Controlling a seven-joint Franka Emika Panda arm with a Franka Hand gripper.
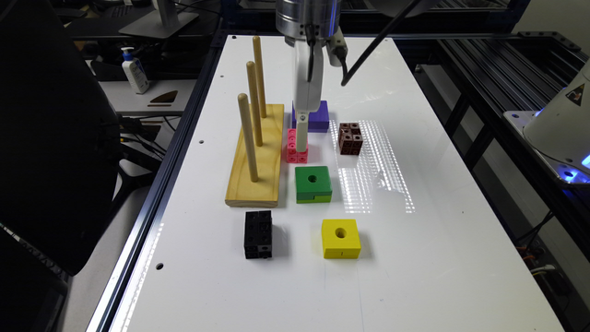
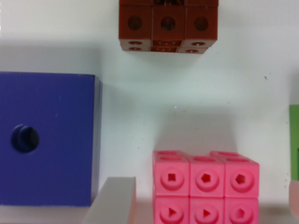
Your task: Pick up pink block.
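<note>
pink block (image 2: pixel 205 189), purple block (image 2: pixel 46 140), brown cube (image 2: pixel 168 25)

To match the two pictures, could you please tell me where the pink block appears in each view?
Exterior view: the pink block stands mid-table between the wooden peg base and the brown cube.
Wrist view: it sits at the picture's edge.
Shared landmark: the purple block beside it.

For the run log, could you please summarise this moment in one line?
phase: descent to grasp | gripper: open, low over pink block | block: on table, not lifted
</note>
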